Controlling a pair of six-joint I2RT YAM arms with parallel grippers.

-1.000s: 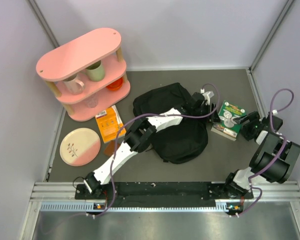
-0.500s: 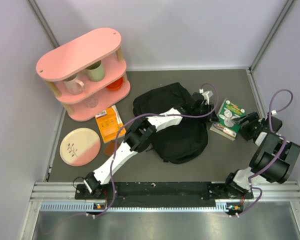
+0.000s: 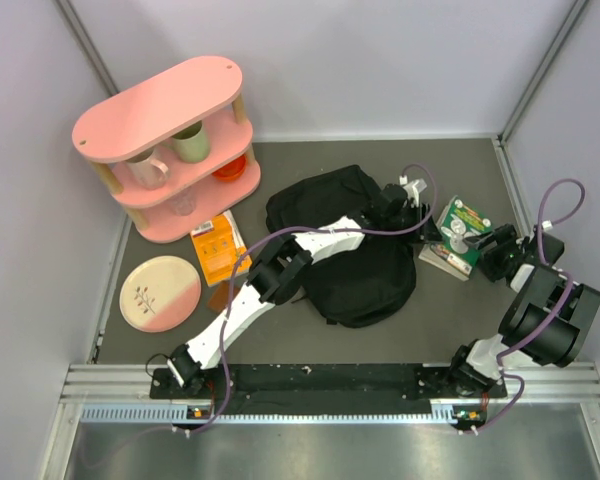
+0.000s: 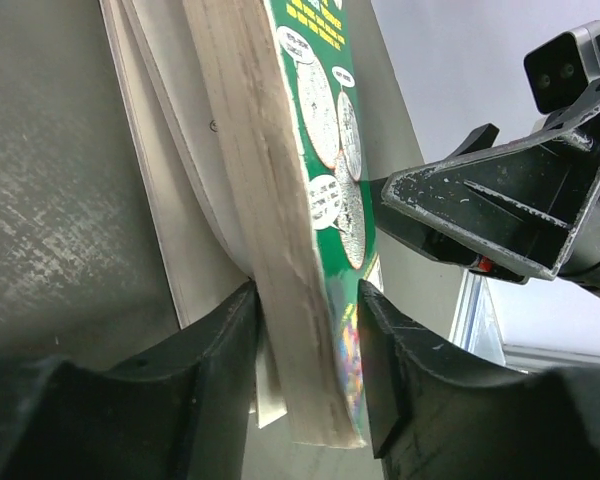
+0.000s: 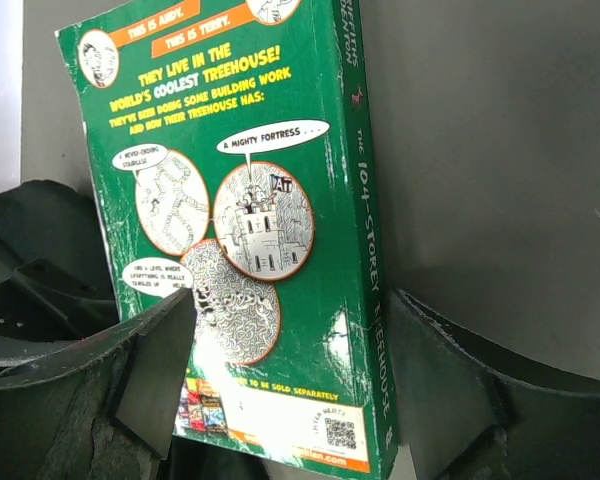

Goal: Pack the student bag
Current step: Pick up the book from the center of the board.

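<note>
Student bag (image 3: 370,285) half-hidden by arm (image 3: 325,240); left jaws clamp book (image 4: 280,150), right jaws' hold unclear.

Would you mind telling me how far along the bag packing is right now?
Nothing looks packed yet: the student bag lies slumped, contents not visible. In hand: the green book, tilted up beside the bag, clamped by left gripper. Remaining: getting it inside; the orange book lies outside too.
</note>
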